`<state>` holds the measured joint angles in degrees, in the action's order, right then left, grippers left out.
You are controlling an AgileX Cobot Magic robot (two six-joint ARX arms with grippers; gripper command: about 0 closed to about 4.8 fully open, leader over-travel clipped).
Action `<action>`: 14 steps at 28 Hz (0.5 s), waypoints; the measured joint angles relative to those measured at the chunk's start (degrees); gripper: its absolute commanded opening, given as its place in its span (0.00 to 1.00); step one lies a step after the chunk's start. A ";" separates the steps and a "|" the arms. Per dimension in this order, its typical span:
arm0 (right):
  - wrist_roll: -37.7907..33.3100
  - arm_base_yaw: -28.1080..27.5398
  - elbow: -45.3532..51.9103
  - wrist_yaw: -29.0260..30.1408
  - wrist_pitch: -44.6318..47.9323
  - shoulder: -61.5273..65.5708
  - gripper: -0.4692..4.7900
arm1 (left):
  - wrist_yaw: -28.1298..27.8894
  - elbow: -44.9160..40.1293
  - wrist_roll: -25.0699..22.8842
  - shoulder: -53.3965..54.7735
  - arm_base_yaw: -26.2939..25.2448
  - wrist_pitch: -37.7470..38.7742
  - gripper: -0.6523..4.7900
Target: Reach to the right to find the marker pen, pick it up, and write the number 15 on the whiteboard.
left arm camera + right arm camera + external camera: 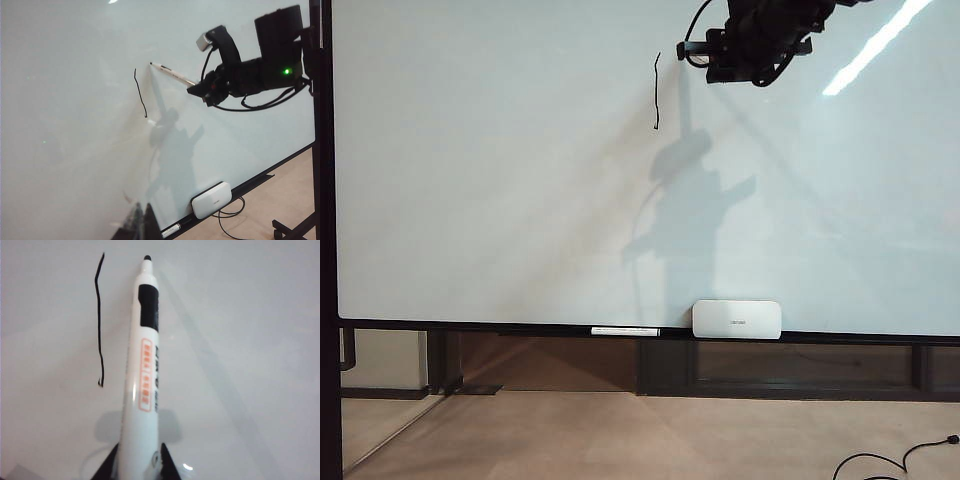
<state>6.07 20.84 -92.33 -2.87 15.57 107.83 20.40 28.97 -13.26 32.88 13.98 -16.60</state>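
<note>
White glossy whiteboard filling about the upper two-thirds of the exterior view, framed dark along the left edge and the bottom rail. One wavy black stroke, the "1" alone, near the top centre; no second digit beside it.

Right gripper at the top of the exterior view, right of centre, black with looped cables, clamped on the marker pen. In the right wrist view: white barrel with an orange label and a black band, gripped between two dark fingers at the bottom of the frame, black tip just right of the stroke's upper end and close to the board; contact with the surface impossible to judge. In the left wrist view: same pen slanting out of the right gripper toward the board, tip a little right of the stroke.

Left gripper barely visible, only a dark blurred shape at the bottom edge of the left wrist view; fingers together, holding nothing.

On the bottom rail: white rounded eraser block right of centre, and just left of it a second slim white pen lying flat, black end toward the eraser. Both far below the writing, nothing between the pen tip and the board. Grey shadow of the arm across the middle of the board. Black cable on the floor at lower right.
</note>
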 measured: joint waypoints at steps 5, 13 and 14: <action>-0.11 0.00 -0.83 0.00 -1.99 0.46 0.09 | 0.00 0.00 0.00 0.02 0.00 0.09 0.11; -0.13 -0.02 -0.83 -0.15 -2.43 0.79 0.09 | 0.00 0.00 0.00 0.02 0.00 0.11 0.11; -0.13 -0.02 -0.83 -0.17 -2.45 0.81 0.09 | 0.00 0.00 0.00 0.02 0.00 0.13 0.11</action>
<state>5.93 20.82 -93.17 -3.05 13.13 108.64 20.40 28.97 -13.26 32.91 13.98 -16.47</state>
